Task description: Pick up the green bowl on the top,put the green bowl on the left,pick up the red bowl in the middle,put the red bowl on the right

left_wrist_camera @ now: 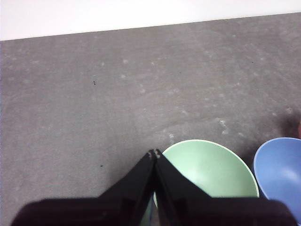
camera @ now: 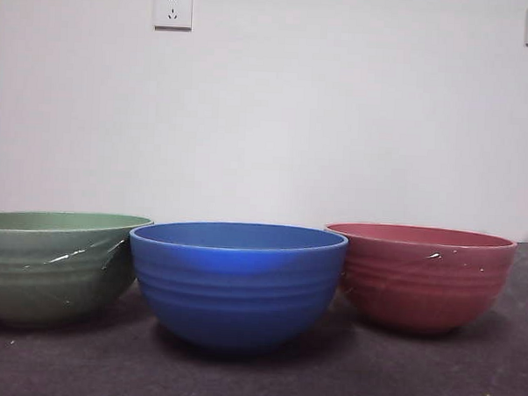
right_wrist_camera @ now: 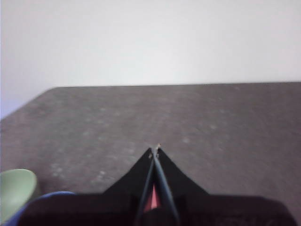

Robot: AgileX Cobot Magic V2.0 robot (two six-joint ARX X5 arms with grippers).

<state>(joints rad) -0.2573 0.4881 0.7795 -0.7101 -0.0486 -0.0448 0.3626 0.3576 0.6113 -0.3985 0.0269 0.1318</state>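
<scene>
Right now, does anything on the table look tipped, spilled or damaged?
Nothing stands out. The green bowl, blue bowl and red bowl all sit upright in a row; the green and red ones only show shiny scratch-like marks.

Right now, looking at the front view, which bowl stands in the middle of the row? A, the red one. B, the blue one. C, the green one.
B: the blue bowl stands between the green bowl and the red bowl.
</scene>
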